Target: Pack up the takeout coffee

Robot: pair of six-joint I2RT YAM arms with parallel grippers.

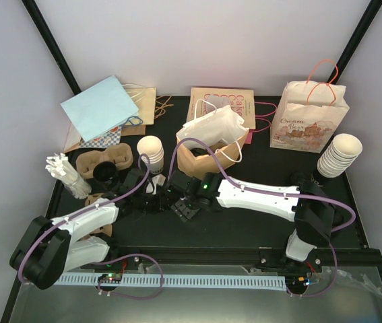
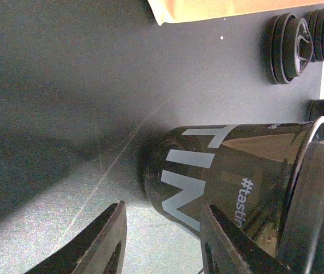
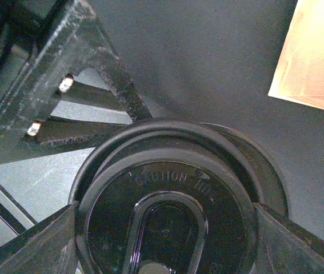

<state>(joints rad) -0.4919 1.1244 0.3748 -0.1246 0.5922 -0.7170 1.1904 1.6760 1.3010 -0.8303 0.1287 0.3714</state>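
Mid-table, where both arms meet: the right gripper (image 3: pixel 167 242) has its fingers pressed on both sides of the black lid (image 3: pixel 219 200). The lid sits on the coffee cup (image 2: pixel 236 171), a glossy dark one with white lettering. The left gripper (image 2: pixel 164 207) is right at the cup with its fingers apart, one crossing the cup's side, pinching nothing I can see. Just past that are a stack of cream cups (image 1: pixel 150 151) and a brown carrier (image 1: pixel 104 161). Paper bags (image 1: pixel 308 118) are at the back.
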